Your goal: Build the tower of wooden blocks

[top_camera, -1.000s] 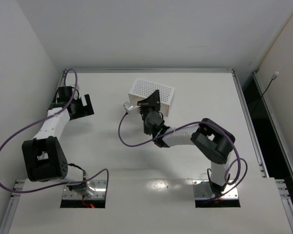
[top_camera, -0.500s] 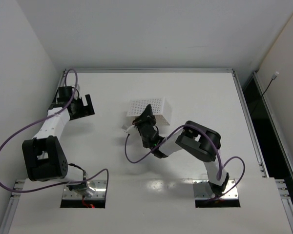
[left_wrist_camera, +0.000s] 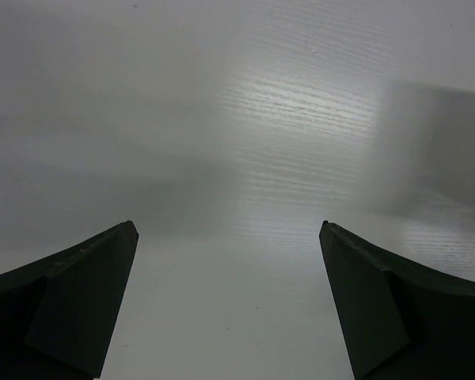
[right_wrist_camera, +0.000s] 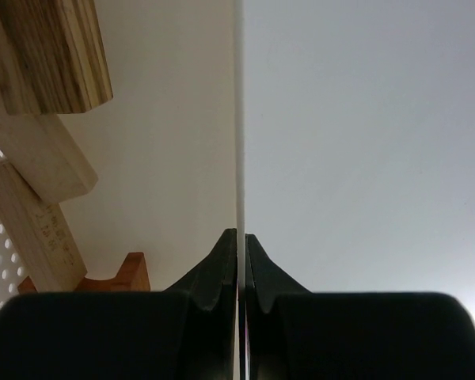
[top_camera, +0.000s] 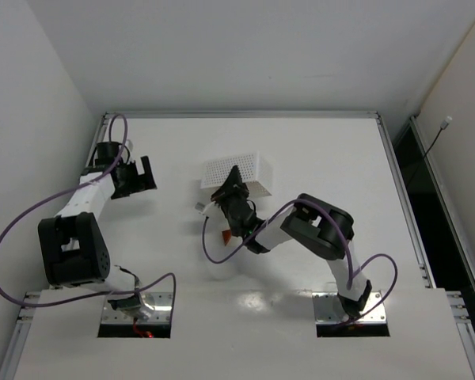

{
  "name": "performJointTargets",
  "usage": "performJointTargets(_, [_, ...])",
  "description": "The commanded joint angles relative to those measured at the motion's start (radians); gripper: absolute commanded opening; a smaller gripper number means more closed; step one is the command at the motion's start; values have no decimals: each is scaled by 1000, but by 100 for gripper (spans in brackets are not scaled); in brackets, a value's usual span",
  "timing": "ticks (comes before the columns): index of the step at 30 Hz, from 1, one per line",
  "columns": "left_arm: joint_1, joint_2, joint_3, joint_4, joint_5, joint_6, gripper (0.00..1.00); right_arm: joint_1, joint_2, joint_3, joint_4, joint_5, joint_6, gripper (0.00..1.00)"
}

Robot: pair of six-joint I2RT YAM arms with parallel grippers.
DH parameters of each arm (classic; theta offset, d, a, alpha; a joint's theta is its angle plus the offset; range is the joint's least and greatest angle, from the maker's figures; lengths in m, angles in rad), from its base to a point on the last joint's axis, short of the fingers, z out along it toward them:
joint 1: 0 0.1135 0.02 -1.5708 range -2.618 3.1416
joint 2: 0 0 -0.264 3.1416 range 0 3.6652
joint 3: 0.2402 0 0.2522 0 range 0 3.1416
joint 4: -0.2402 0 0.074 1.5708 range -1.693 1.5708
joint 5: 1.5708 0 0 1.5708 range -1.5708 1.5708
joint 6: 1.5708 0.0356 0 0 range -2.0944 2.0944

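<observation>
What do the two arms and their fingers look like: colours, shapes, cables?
Both the left arm and right arm have white links and bulky black joints, each trailed by a looping purple cable. The fingers are flat, matt black wedges tapering to their tips.

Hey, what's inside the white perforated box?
Tan wood blocks and a reddish-brown piece show beside the perforated wall of the white box in the right wrist view; from above, the rest is covered.
</observation>
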Motion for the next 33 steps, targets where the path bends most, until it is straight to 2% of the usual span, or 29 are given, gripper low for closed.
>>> performJointTargets(1, [14, 14, 27, 3, 28, 2, 100, -20, -3, 75, 560, -28, -130, 0])
performJointTargets(12, [14, -12, 15, -6, 48, -7, 100, -56, -83, -39, 560, -152, -223, 0])
performJointTargets(14, [14, -23, 15, -6, 48, -7, 100, -37, -92, -8, 560, -88, -232, 0])
performJointTargets(17, [14, -48, -6, 3, 48, -7, 100, -26, -136, -8, 560, -74, -241, 0])
performJointTargets(21, [14, -98, -17, 3, 48, -7, 100, -26, -228, -85, 560, -47, -241, 0])
performJointTargets(27, [23, -118, -62, 54, 71, -18, 100, -28, -46, -25, 560, -76, -232, 0])
performJointTargets(29, [23, -108, -28, 31, 71, -18, 100, -19, -46, -25, 560, -50, -232, 0])
performJointTargets(33, [33, -107, -19, 19, 82, -18, 100, -5, -167, -69, 530, -17, -232, 0])
